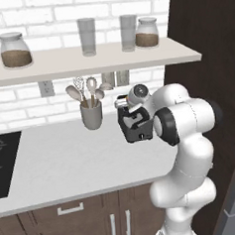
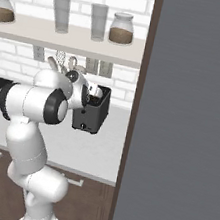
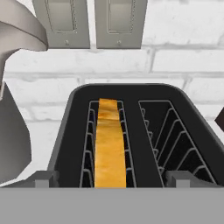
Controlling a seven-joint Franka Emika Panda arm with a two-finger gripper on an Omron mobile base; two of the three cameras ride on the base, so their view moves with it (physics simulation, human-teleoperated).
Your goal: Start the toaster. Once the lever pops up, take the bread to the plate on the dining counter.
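Note:
The toaster [image 3: 131, 131] is a dark two-slot box standing on the pale worktop against the brick wall. It also shows as the toaster [image 1: 136, 128] and the toaster [image 2: 92, 110], partly behind my arm. The bread [image 3: 108, 148], golden-brown on its top edge, stands sunk in the left slot; the right slot is empty. My gripper [image 3: 112, 179] hovers just above the toaster's near end, open, its fingertips [image 3: 43, 178] set wide on either side and holding nothing. The plate and the dining counter are out of view.
A grey utensil cup [image 1: 91, 115] with spoons and a whisk stands left of the toaster. A black cooktop [image 1: 3, 162] lies at the far left. Above is a shelf [image 1: 85, 59] with jars and glasses. A tall dark cabinet [image 2: 186, 120] rises at the right.

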